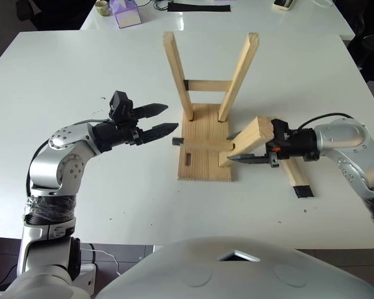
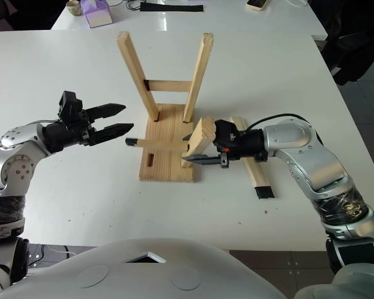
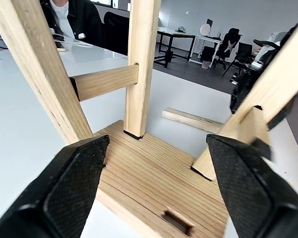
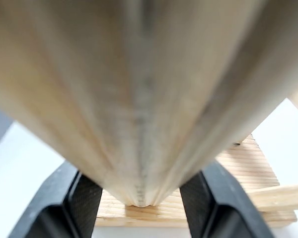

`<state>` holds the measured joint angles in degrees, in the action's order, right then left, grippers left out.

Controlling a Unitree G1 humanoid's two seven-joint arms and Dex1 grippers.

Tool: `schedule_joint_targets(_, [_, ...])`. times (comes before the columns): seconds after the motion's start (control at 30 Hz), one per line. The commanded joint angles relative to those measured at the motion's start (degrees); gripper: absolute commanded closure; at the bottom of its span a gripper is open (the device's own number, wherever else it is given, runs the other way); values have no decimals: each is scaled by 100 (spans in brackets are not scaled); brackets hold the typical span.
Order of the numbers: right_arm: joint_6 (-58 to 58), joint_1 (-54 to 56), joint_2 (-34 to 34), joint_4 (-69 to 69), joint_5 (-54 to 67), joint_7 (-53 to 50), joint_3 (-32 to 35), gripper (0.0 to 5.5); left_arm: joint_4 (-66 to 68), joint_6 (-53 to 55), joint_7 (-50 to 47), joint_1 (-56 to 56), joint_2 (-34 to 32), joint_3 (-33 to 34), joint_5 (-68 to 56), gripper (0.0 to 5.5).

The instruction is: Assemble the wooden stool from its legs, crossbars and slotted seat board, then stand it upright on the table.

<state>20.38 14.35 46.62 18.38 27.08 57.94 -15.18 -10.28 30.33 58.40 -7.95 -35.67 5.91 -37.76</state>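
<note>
Legs [image 1: 177, 75] [image 1: 239, 71] [image 1: 254, 132] [image 1: 292, 172]: I count four, two standing, one gripped, one flat.
Crossbars [image 1: 207, 85] [image 1: 202, 144]: I count two.
Seat board [image 1: 206, 169]: one, as far as I see.
Arms: my two, left gripper [image 1: 171, 117] and right gripper [image 1: 230, 148].

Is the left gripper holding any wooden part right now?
No, the left gripper hangs open and empty.

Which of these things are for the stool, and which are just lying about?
For the stool: seat board, standing legs, crossbar, held leg, second crossbar, loose leg.
Lying about: tissue box, cup, black strip.
</note>
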Motion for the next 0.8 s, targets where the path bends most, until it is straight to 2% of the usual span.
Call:
schedule_joint_targets(0.03, [305, 91, -200, -386, -483, -504, 79, 271, -3, 8, 48, -86, 9, -92, 34, 187])
schedule_joint_targets(0.37, [623, -172, -71, 347, -27, 148, 430, 112, 218, -39, 20, -119, 54, -35, 107, 187])
schedule_joint_targets(0.47, [669, -570, 284, 601, 9, 360, 710, 112, 224, -22, 43, -72, 20, 37, 68, 187])
schedule_joint_targets(0.63, [571, -1428, 757, 665, -251, 185, 1546, 112, 121, 4, 13, 174, -83, 316, -11, 187])
schedule_joint_targets(0.8, [780, -2479, 528, 1123, -419, -603, 2486, 112, -112, -57, -74, 737, -166, 687, 31, 187])
